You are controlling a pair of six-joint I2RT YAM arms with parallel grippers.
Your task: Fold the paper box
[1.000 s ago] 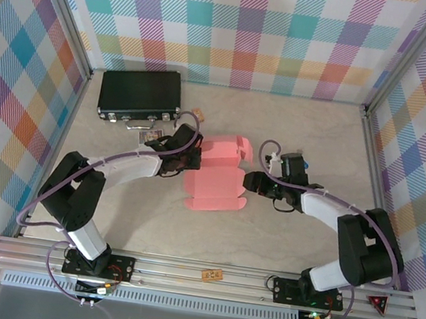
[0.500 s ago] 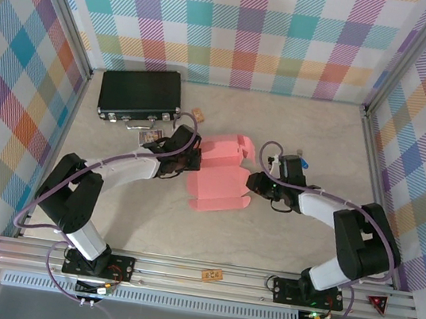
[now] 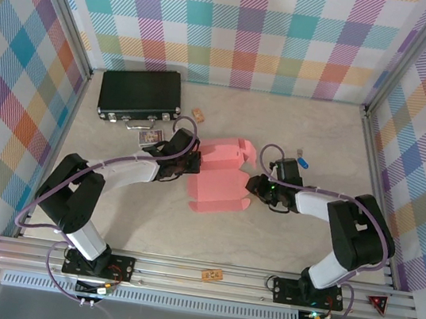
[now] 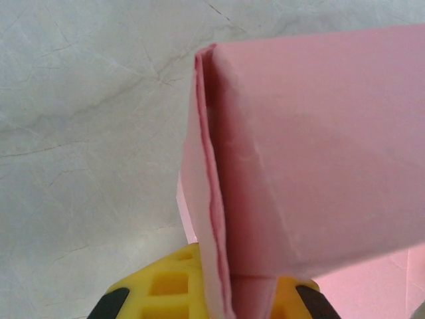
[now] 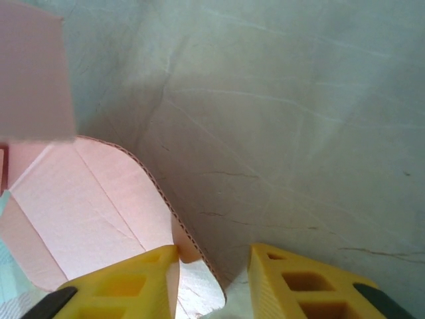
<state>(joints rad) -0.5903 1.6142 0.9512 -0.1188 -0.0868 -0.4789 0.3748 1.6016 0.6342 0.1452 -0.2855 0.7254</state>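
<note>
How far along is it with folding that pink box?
Partway. Done: one wall of the pink box stands folded double. In hand: the left gripper pinches that wall, and the right gripper is open at a rounded flap. Left: the outer flaps lying flat need folding.

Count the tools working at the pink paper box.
2. The left tool is shut on the left edge of the paper box; the right tool sits open at its right flap.

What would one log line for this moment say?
task: fold box | left gripper: shut on box | right gripper: open at flap | box: partly folded, on table
</note>
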